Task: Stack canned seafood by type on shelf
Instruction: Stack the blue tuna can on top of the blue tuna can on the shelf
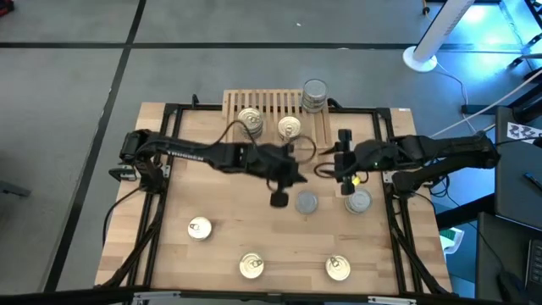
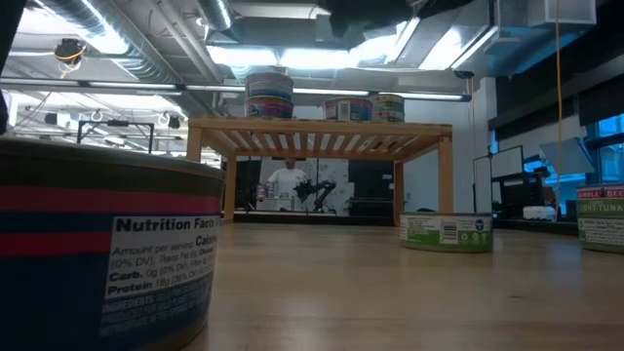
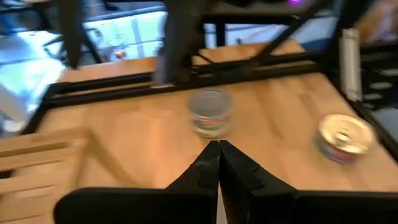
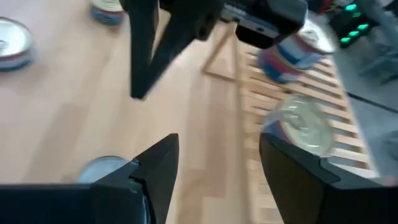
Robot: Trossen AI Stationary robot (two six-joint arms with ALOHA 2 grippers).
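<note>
The shelf (image 1: 275, 108) stands at the table's far edge. It bears a silver-lidded stack of canned seafood (image 1: 314, 95) and three gold-lidded tins (image 1: 250, 121) (image 1: 289, 127), two of them stacked. Two silver-lidded tins (image 1: 306, 202) (image 1: 359, 201) and three gold-lidded ones (image 1: 199, 228) (image 1: 251, 266) (image 1: 337, 268) lie on the table. My left gripper (image 1: 279, 198) (image 3: 219, 158) hangs shut and empty above mid-table, beside a silver-lidded tin (image 3: 210, 112). My right gripper (image 1: 339, 161) (image 4: 217, 168) hovers open and empty near the shelf's right end, above another silver-lidded tin (image 4: 102, 168).
A black frame (image 1: 169, 110) runs around the tabletop, and its bars stand at both sides. In the low view a large tin (image 2: 97, 253) fills the near left, with two more tins (image 2: 446, 232) (image 2: 600, 219) at the right. Bare wood lies between the near tins.
</note>
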